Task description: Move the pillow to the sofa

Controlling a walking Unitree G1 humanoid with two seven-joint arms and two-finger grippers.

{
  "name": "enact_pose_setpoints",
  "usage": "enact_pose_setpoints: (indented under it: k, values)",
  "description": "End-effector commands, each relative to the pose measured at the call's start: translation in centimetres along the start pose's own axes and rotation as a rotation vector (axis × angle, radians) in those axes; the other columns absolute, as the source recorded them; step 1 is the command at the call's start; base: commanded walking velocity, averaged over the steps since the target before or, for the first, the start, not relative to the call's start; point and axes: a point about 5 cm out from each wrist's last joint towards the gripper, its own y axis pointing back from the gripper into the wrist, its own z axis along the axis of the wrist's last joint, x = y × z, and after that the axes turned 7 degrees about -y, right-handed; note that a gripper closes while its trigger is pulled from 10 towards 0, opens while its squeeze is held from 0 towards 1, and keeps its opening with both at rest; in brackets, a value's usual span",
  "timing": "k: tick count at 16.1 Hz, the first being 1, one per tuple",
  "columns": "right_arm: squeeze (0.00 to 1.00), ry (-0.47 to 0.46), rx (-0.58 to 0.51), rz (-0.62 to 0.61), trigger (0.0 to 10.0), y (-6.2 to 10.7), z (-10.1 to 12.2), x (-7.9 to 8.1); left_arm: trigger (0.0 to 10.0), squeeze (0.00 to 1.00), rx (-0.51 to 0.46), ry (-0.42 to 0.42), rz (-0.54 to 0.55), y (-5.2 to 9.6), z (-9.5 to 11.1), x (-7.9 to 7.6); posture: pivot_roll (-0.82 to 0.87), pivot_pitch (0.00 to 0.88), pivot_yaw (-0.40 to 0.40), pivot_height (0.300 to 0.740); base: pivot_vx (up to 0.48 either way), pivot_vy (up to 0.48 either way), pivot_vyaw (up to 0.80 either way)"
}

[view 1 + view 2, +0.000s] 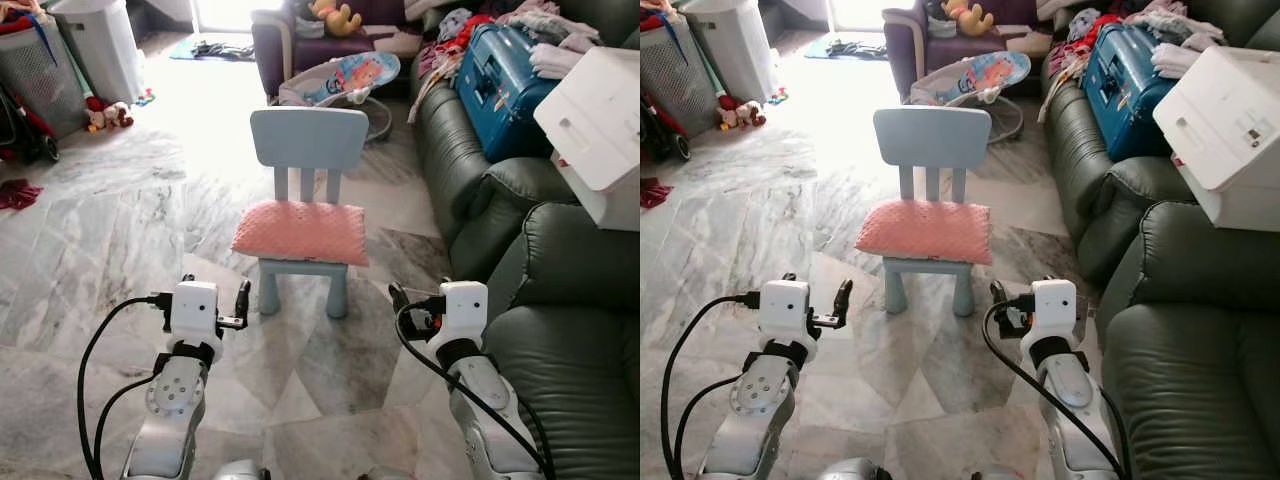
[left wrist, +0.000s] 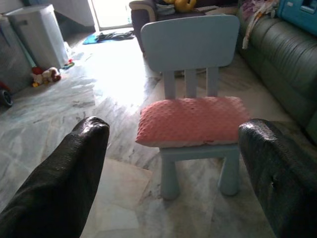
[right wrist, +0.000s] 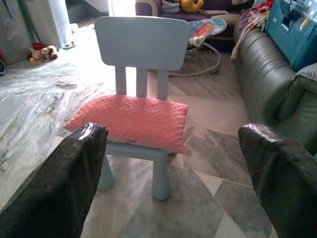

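A pink dotted pillow [image 1: 302,231] lies flat on the seat of a small light-blue child's chair [image 1: 308,137] in the middle of the marble floor. Both grippers are raised in front of the chair, short of it. My left gripper [image 1: 214,295] is open, with the pillow showing between its black fingers [image 2: 74,168] in the left wrist view. My right gripper [image 1: 430,300] is also open, its fingers [image 3: 277,168] framing the pillow [image 3: 131,121] and touching nothing. The dark green leather sofa [image 1: 560,300] runs along the right side.
On the sofa's far end lie a blue suitcase [image 1: 500,75], clothes and a white box [image 1: 600,120]. A baby bouncer [image 1: 345,80] stands behind the chair. A laundry basket [image 1: 40,70], a white bin [image 1: 100,45] and toys [image 1: 108,115] are at the far left.
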Motion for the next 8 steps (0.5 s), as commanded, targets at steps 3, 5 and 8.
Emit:
enact_pose_setpoints:
  k: [3, 5, 8]
  values:
    - [0.00, -0.001, -0.015, -0.007, 10.0, -0.03, 0.48, -0.17, 10.0, 0.00, -0.025, -0.012, -0.004, -0.02, 0.60, -0.01, 0.00, 0.000, -0.021, 0.740, 0.000, 0.000, 0.00]
    - [0.00, 0.002, -0.013, -0.004, 10.0, 0.03, 0.46, -0.14, 10.0, 0.00, -0.026, -0.011, -0.010, 0.04, 0.52, -0.09, 0.00, 0.000, -0.023, 0.740, 0.000, 0.000, 0.00]
    - [0.00, 0.006, -0.011, -0.006, 10.0, 0.05, 0.49, -0.28, 10.0, 0.00, -0.027, -0.009, -0.019, 0.09, 0.54, -0.22, 0.00, 0.000, -0.024, 0.740, 0.300, 0.374, 0.00]
